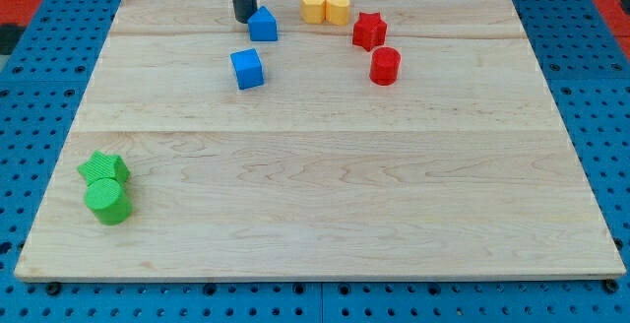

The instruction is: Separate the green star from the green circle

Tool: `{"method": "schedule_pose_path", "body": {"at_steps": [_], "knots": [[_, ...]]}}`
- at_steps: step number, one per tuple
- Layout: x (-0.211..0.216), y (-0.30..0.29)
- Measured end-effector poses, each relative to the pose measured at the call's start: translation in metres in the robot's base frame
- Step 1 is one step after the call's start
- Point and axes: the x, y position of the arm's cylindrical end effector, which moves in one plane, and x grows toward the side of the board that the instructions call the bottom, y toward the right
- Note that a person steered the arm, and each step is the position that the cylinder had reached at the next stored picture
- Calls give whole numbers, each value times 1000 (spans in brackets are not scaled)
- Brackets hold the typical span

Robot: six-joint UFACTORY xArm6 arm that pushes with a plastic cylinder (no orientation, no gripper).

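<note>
Nearest the view's bottom, at the left of the wooden tabletop (325, 205), the green circle (107, 202) is seen lying flat, and the green star (103, 168) is found just above it, the two touching or very nearly so. A broad stretch of bare wood is crossed before any other block is met. Farther up, a blue cube (247, 69) is set left of centre, with a red cylinder (385, 66) well apart to the view's right. Above these, a second blue block (263, 25) of peaked shape is placed, and a red star (369, 31) is seen close above the red cylinder. Two yellow blocks (326, 7) are set side by side, touching, near the view's top edge. My tip (243, 20) is lowered just left of the peaked blue block, far from both green pieces. No jaws are carried by the rod, so no state can be told
</note>
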Motion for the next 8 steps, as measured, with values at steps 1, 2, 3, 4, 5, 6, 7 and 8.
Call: {"method": "schedule_pose_path", "body": {"at_steps": [1, 2, 3, 4, 5, 6, 7, 8], "knots": [[22, -75], [64, -113], [127, -135], [187, -151], [199, -151], [225, -172], [261, -191], [281, -194]]}}
